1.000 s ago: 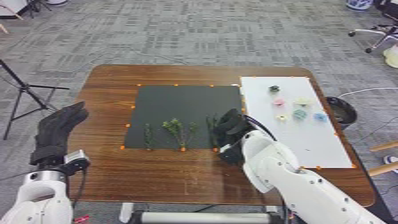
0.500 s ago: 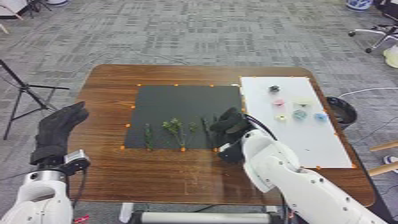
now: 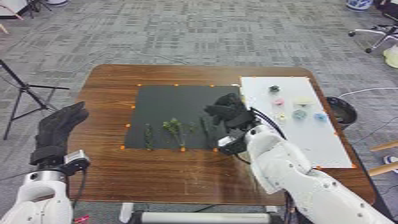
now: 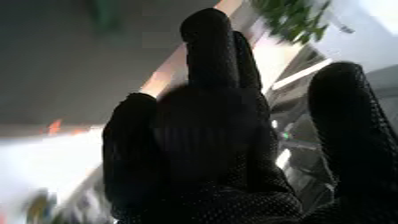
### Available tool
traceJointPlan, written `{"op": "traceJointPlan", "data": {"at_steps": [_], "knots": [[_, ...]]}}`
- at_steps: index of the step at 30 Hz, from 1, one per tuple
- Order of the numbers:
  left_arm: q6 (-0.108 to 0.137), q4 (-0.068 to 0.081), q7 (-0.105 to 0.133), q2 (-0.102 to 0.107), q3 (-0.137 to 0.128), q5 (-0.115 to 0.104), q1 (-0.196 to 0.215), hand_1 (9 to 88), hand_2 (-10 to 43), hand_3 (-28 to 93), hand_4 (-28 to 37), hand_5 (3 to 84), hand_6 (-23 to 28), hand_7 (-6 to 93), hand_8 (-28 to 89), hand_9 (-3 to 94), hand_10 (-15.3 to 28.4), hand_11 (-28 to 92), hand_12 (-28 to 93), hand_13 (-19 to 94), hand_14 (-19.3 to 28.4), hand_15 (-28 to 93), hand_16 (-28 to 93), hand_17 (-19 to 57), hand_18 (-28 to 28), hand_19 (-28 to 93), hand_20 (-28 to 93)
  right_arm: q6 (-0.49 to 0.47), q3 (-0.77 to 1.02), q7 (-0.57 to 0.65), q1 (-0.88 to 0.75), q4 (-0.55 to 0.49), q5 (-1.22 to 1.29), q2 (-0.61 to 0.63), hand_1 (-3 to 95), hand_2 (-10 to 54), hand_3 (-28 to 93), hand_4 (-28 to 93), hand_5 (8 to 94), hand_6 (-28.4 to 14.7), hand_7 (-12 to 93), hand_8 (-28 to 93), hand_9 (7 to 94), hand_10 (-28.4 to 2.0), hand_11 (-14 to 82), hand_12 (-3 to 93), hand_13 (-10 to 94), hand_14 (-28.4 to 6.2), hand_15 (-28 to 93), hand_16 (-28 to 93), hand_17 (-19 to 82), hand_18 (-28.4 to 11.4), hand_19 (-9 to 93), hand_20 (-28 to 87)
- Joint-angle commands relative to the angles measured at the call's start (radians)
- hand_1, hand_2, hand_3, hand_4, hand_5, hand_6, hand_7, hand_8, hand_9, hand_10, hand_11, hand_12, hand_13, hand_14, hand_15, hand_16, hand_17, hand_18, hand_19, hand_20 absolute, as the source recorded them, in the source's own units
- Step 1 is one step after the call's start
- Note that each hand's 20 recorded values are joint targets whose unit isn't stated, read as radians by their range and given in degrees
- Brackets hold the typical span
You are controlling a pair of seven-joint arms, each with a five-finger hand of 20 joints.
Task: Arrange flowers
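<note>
In the head view, from where I stand, the right hand (image 3: 231, 111) is over the right edge of the black mat (image 3: 178, 105), its arm angling in from the near side. A thin green stem (image 3: 205, 128) lies on the mat just beside it, a leafy sprig (image 3: 174, 126) nearer the middle; the flower heads (image 3: 299, 114) sit right of the mat. The left hand (image 3: 58, 127) is left of it, fingers outstretched. Whatever lies beneath the right palm is hidden.

In the right wrist view, that hand's (image 4: 213, 130) fingers are partly curled, thumb apart. Greenery (image 4: 289, 17), cut off by the frame, shows beyond the fingertips; a green smear (image 4: 104, 14) is too blurred to name.
</note>
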Motion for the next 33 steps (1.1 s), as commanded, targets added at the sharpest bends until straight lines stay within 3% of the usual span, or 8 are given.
{"op": "traceJointPlan", "data": {"at_steps": [1, 6, 10, 33], "knots": [[-0.007, -0.006, -0.001, -0.005, 0.0, 0.002, 0.002, 25.5, 4.9, 68, -28.3, 52.2, 3.6, 13.5, -7, 48.8, 15.1, 22, 13, 37, 17.6, 22, 1, 6.0, 11.8, 10, 17, -0.32, 0.015, -0.088, -0.034, -0.017, 0.012, 0.005, 30.5, 7.0, 60, -9, 61.5, -6.2, 35, -8, 73.1, -16.4, 11.6, 15.7, 94, -3.9, 47, 34, 66, -10.0, 93, 43], [-0.007, -0.007, -0.002, -0.005, 0.001, 0.002, 0.002, 25.5, 5.0, 68, -28.3, 52.1, 3.5, 13.6, -7, 48.8, 15.1, 22, 13, 37, 17.6, 22, 1, 6.0, 11.8, 10, 17, -0.377, 0.002, -0.116, -0.036, -0.022, -0.06, 0.015, 28.9, 9.8, 60, -11, 62.5, -5.3, 20, -5, 68.6, -15.0, 9.0, 14.1, 93, -4.1, 47, 35, 65, -11.1, 93, 44], [-0.008, -0.006, -0.002, -0.004, 0.001, 0.001, 0.001, 25.5, 5.0, 68, -28.3, 52.1, 3.5, 13.6, -7, 48.8, 15.1, 22, 13, 37, 17.6, 22, 1, 6.0, 11.8, 10, 17, -0.378, 0.004, -0.12, -0.04, -0.014, -0.099, 0.02, 28.0, 10.5, 61, -11, 62.4, -4.7, 16, -5, 66.9, -14.2, 8.5, 12.6, 93, -4.2, 47, 34, 64, -11.7, 93, 44], [-0.017, -0.005, -0.014, -0.005, -0.001, 0.004, 0.005, 25.5, 4.9, 68, -28.3, 52.1, 3.5, 13.7, -7, 48.8, 15.2, 22, 13, 37, 17.6, 22, 1, 6.0, 11.8, 10, 17, -0.359, 0.05, -0.081, -0.102, -0.004, -0.157, 0.052, 26.8, 10.8, 61, -10, 63.6, -4.3, 15, -4, 68.9, -14.3, 9.2, 12.4, 94, -4.0, 47, 33, 65, -12.2, 93, 45]]}}
